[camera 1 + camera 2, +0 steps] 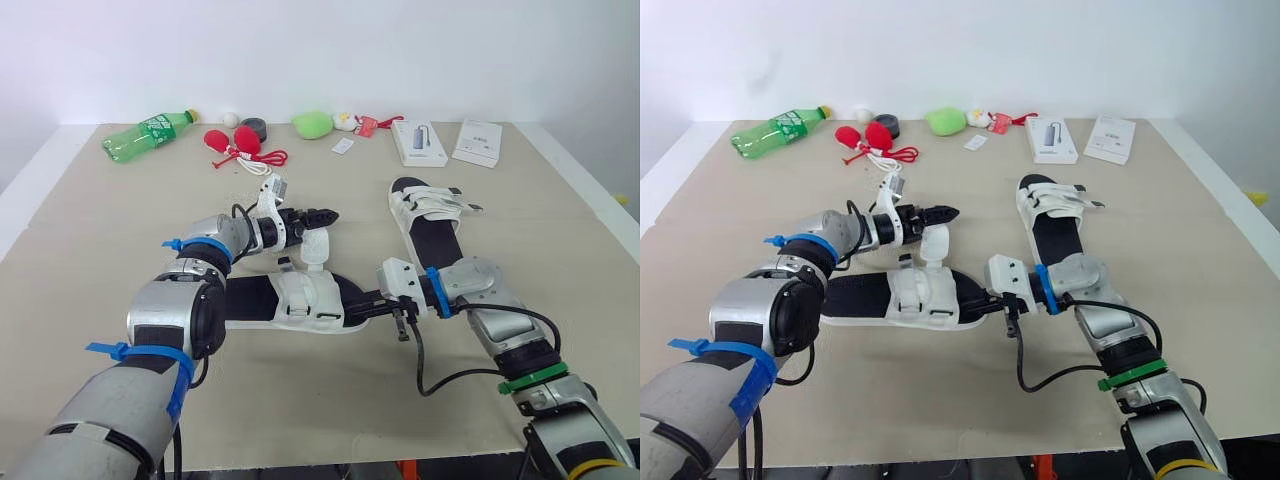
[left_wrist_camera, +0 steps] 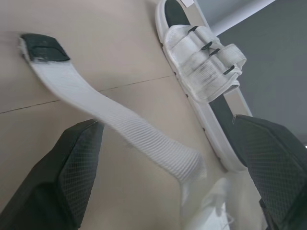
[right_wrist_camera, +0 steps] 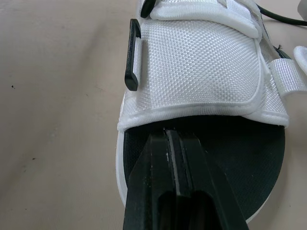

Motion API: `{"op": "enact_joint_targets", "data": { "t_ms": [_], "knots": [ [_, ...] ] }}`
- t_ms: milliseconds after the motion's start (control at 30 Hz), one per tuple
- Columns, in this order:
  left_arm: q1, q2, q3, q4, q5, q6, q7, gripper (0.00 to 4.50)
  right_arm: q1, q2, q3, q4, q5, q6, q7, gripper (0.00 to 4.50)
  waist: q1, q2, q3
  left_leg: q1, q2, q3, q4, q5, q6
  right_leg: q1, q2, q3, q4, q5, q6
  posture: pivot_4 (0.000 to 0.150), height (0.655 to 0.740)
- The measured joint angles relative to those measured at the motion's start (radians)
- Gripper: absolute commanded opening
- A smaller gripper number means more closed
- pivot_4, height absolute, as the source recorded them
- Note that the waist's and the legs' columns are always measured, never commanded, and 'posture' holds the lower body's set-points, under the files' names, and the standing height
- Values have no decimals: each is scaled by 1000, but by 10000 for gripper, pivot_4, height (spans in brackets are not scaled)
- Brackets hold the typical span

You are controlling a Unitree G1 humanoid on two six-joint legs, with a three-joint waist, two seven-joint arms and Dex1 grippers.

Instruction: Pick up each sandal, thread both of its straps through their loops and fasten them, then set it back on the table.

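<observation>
My right gripper [image 1: 355, 307] is resting on the near white sandal with a black footbed [image 1: 290, 300], fingers pressed together. My left gripper [image 1: 322, 213] is hanging spread wide just by its loose white webbing strap [image 2: 120, 124]. The second matching sandal [image 1: 430, 215] is lying beyond on the beige table [image 1: 100, 240], two total.

Far edge of counter [image 1: 100, 230], left to right: green bottle [image 1: 148, 135] lying on its side, white ball [image 1: 231, 119], black disc [image 1: 254, 128], two red bulbs [image 1: 232, 141] with white cable [image 1: 255, 165] just in front, green lump [image 1: 312, 124], small toy [image 1: 345, 122] with white card just in front, red tag [image 1: 366, 126], grey device box [image 1: 419, 142], white box [image 1: 477, 141].
</observation>
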Motion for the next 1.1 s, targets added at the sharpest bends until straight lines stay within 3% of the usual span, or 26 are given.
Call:
{"op": "enact_joint_targets", "data": {
  "t_ms": [33,67,167,300,500,567,633,700,767,933,1100],
  "knots": [
    [0,-5,11,1,1,-9,10,26906,2,-3,0,-5,0,1,-3,0,0,0,0,0,0,0,0,0,0,0,0,0,0,0,0,1500,7400],
    [0,-7,16,1,1,-14,17,24902,3,-3,0,-5,0,1,-4,0,0,0,0,0,0,0,0,0,0,0,0,0,0,0,0,1500,7400],
    [0,-13,35,2,1,-30,39,12315,6,-5,0,-11,0,2,-9,0,0,0,0,0,0,0,0,0,0,0,0,0,0,0,0,1500,7400],
    [0,-18,30,3,22,-59,22,2159,7,-6,0,-12,0,2,-12,0,0,0,0,0,0,0,0,0,0,0,0,0,0,0,0,1500,7400],
    [5,-22,-134,-38,166,-290,-160,2159,7,-7,0,-12,0,3,-12,0,1,0,0,0,0,0,0,1,-1,0,0,0,0,0,0,1500,7400],
    [17,-17,-202,-107,223,-451,-211,2159,6,-7,0,-12,0,3,-12,0,2,0,0,0,0,0,-1,1,-1,0,0,0,0,0,0,1500,7400],
    [111,21,-294,-306,303,-751,-230,2159,6,-6,1,-10,1,2,-12,0,0,0,0,2,0,1,-3,1,-1,0,0,2,-1,0,0,1500,7400],
    [165,49,-326,-395,336,-886,-232,2159,5,-7,1,-11,1,2,-11,0,1,0,0,2,1,1,-4,1,-2,0,0,2,-1,1,-1,1500,7400],
    [279,129,-398,-566,425,-1190,-209,2159,3,-7,2,-6,2,0,-8,0,1,0,0,3,1,1,-5,1,-2,0,0,3,-1,1,-1,1500,7400],
    [434,323,-481,-692,654,-1717,-88,2159,-9,-6,0,20,1,-7,6,0,4,0,0,3,1,2,-5,3,-2,1,-1,3,-1,2,-1,1500,7400],
    [443,376,-479,-705,820,-1914,50,2159,-25,-7,0,50,-1,-22,17,0,5,0,0,3,0,3,-4,6,0,1,-2,4,-1,2,-5,1500,7400]
  ]
}}
